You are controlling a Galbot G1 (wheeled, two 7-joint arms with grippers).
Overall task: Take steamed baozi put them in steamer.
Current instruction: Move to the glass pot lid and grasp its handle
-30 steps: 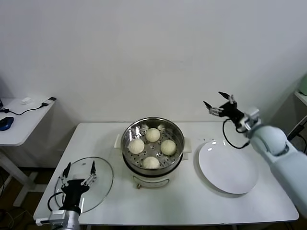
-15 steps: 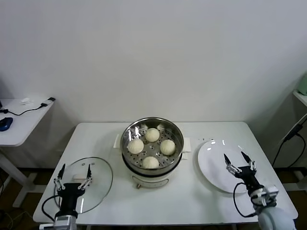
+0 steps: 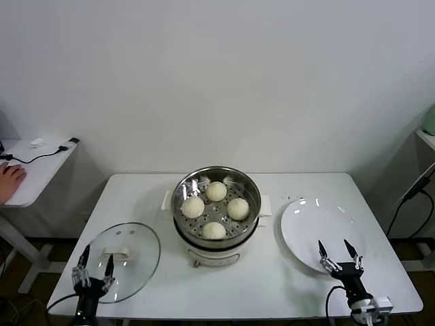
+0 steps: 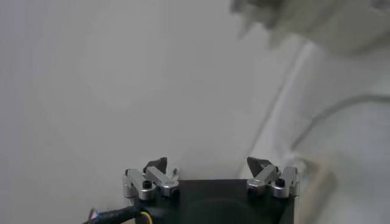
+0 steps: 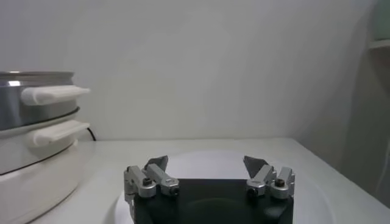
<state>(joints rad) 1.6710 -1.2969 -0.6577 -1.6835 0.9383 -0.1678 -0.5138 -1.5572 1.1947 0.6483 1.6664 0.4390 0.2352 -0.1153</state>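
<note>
Both sets of jaws are standing wide apart and gripping nothing. With the steamer [image 3: 216, 207] as the landmark, the left gripper [image 3: 94, 267] is hovering well off to its left and nearer the robot, over the near edge of a round glass lid [image 3: 126, 259] that is lying flat on the white table [image 3: 258, 285]. The right gripper [image 3: 338, 251] is hovering well off to the steamer's right and nearer the robot, above the near rim of a flat white plate [image 3: 319, 227]. All four steamed baozi [image 3: 215, 210] are sitting inside the steamer on its perforated floor, spaced in a ring. In the right wrist view, the steamer's white side handles [image 5: 53, 94] are showing beyond the open fingers [image 5: 155, 164].
</note>
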